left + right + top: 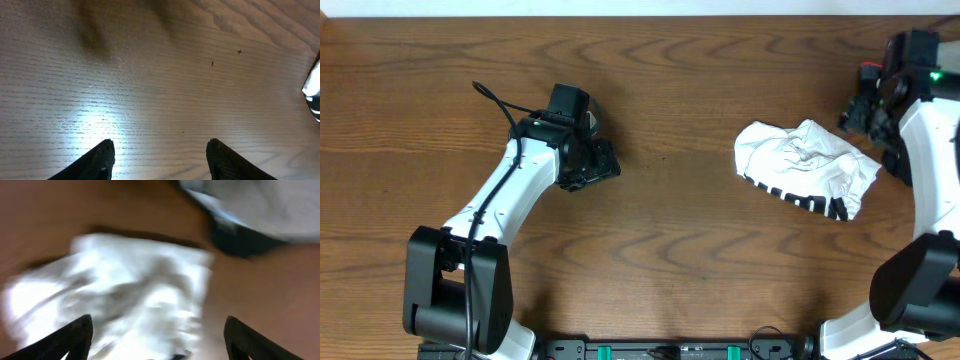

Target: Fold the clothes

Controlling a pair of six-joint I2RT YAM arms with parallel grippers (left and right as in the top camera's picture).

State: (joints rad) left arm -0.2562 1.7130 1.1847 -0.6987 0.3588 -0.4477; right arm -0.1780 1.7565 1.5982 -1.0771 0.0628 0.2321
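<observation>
From overhead, the clothes point(807, 168) lie bundled, white with black stripes, on the table's point(670, 250) right side, the right gripper point(880, 135) just beside them; left wrist: left gripper point(160, 160) parted, holding nothing, over wood; right wrist, blurred: fingers spread wide above the cloth, gripping nothing.

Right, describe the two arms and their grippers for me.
Both have white link shells with black joints and bases. A black cable runs along the left arm; the right arm has a green wrist light. The left gripper and right gripper have black tapered fingers.
</observation>
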